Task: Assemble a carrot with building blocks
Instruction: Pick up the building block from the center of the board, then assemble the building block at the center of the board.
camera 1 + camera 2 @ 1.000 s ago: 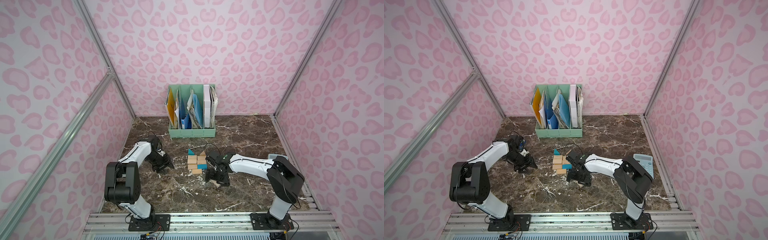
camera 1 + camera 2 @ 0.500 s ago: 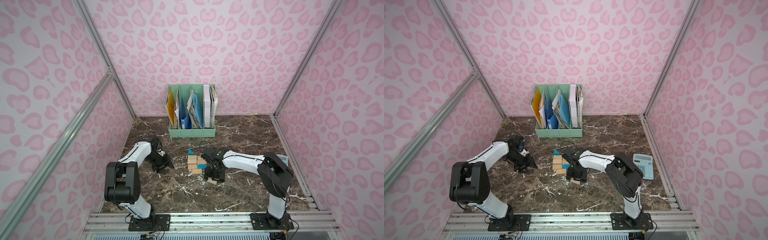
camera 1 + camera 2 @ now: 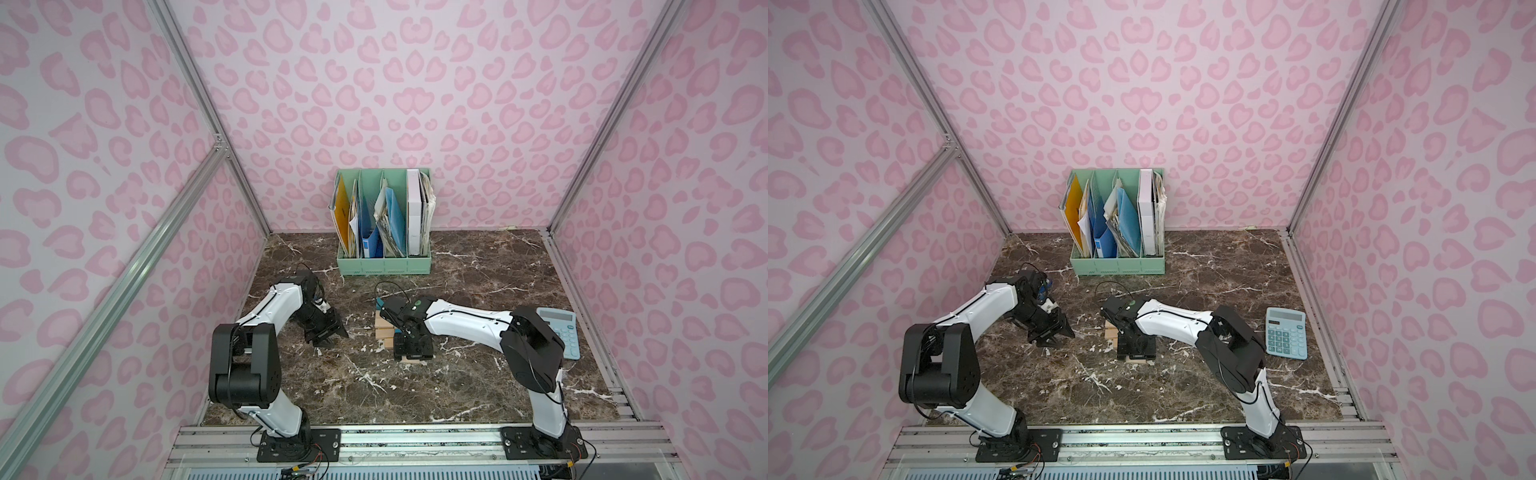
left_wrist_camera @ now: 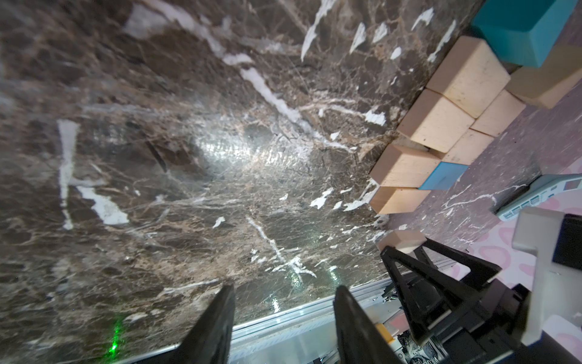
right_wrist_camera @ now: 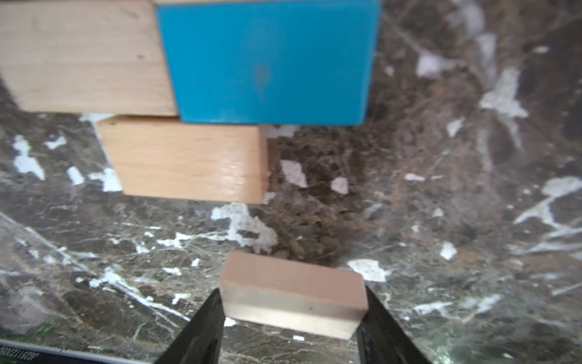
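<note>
Wood, pale and tan, makes most of the carrot (image 3: 384,330), which lies flat near the middle of the dark brown worktop (image 3: 457,395). The left wrist view shows it well: tan blocks sit in touching rows that get narrower. One teal block (image 5: 267,60) sits beside a tan one, and a single tan block (image 5: 185,160) comes after that row. A teal triangle (image 4: 519,28) sits at the wide end. The wide end points to the green file holder (image 3: 384,266) at the back, and the narrow end points the other way, to the near edge of the worktop. So its long line runs back to front. The blocks have flat faces, soft edges and fine wood grain; the teal ones look smooth and painted. The worktop is shiny stone with white streaks.

The right end effector (image 5: 291,315) has its two black fingers (image 5: 201,331) against both short ends of a small tan block (image 5: 293,293). This block lies crosswise just past the narrow end, not touching it. I cannot tell if it rests on the worktop. The left end effector (image 4: 285,288) is about half open, holds nothing, and hangs well off to the left.
</note>
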Available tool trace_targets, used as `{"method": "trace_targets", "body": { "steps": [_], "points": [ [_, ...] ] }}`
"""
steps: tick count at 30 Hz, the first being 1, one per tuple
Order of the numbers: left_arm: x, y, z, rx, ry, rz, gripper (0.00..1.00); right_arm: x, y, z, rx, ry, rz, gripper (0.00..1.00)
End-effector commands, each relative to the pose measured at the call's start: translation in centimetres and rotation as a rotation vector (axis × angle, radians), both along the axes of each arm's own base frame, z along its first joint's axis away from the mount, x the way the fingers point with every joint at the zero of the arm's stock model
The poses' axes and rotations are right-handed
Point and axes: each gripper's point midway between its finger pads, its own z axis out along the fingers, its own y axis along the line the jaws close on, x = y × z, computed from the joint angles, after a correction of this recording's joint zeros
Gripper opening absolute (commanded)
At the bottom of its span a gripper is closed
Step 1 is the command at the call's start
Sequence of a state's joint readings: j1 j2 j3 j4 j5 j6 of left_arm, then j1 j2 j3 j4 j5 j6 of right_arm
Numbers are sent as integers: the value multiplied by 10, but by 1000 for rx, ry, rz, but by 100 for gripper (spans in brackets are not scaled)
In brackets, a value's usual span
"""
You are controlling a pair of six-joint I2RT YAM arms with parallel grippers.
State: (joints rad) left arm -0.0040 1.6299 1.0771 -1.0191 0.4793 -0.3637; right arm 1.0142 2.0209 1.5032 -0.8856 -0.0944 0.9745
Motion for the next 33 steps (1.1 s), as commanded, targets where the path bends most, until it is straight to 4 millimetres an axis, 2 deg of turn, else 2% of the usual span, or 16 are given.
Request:
{"method": "trace_targets", "body": {
  "steps": [1, 4, 11, 33],
  "points": [
    [-3, 1, 0, 2, 6, -12, 52, 1, 2, 0, -19, -1, 44, 57],
    [-4, 1, 0, 5, 6, -13, 52, -1, 8, -8, -22, 23, 69, 56],
    [-4, 1, 1, 4, 4, -16, 52, 5, 22, -12, -15, 21, 113, 56],
    [-4, 4, 3, 18, 3, -10, 52, 13, 34, -15, 2, 28, 149, 56]
  ]
}}
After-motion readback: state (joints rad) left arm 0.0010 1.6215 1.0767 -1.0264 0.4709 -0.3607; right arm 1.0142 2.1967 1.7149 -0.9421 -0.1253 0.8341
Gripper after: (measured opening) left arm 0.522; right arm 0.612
